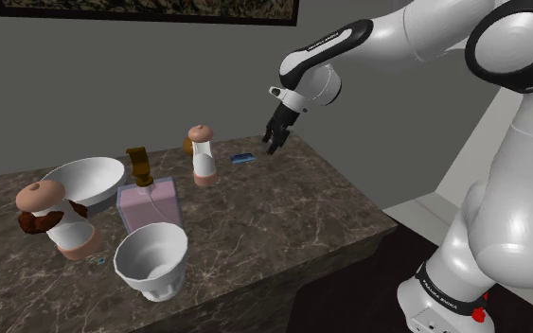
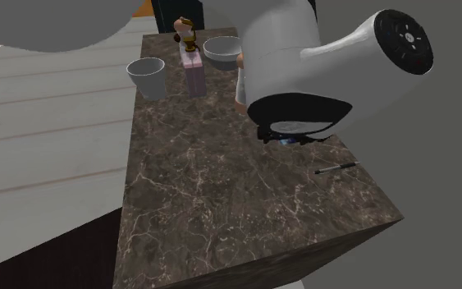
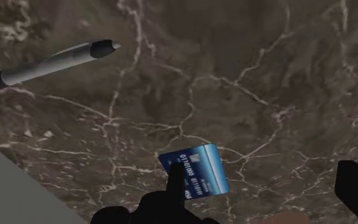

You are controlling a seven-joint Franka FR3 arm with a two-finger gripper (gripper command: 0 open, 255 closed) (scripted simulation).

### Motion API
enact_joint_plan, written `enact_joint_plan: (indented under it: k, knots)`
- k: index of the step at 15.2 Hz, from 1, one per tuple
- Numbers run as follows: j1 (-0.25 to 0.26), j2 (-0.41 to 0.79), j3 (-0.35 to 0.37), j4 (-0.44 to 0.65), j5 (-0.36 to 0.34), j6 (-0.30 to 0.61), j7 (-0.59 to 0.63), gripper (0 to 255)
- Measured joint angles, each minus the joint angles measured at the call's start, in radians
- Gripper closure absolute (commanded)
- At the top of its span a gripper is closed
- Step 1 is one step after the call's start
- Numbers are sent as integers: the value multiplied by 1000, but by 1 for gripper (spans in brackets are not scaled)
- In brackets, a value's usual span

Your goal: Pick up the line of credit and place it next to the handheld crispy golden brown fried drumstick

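So, blue card flat on marble desk, right under gripper. Jaws open, nothing gripped, card beside one finger. Thin, stiff, light, probably slippery; pinch across opposite edges. Pen lying nearby.

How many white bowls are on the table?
2. A wide bowl sits at the shoulder view's left; a deeper bowl stands upright nearer the table's front edge. None seems hidden.
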Motion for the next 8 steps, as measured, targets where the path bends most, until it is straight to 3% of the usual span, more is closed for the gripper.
enact_joint_plan:
  k: [5, 8]
  knots:
    - [-23, 166, 55, 190, 115, -51, -188, 0]
    - [-34, 236, 83, 273, 150, -70, -252, 0]
